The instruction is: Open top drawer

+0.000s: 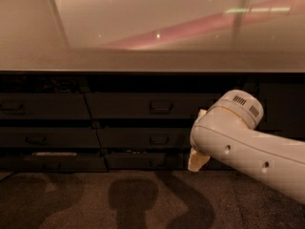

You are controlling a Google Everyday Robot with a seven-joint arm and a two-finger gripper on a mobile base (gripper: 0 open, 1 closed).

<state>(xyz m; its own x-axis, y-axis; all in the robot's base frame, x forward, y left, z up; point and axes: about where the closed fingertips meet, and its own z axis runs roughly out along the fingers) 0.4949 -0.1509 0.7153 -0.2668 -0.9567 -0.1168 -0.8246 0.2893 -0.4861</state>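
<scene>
The top drawer point(128, 106) is the wide dark grey front just under the counter, with a small loop handle point(161, 106) at its centre. It sits flush with the fronts around it. My white arm point(248, 147) reaches in from the lower right. The gripper point(197, 159) is at the arm's left end, in front of the drawer's right part and right of the handle. It is mostly hidden behind the arm's wrist; only cream edges show.
A pale counter top point(143, 61) runs over the cabinet. Narrower drawer fronts point(43, 106) stand at the left, and shorter fronts point(138, 138) lie below the top drawer. A white strip point(47, 153) shows at a lower left drawer. Brown carpet point(71, 199) with shadows lies in front.
</scene>
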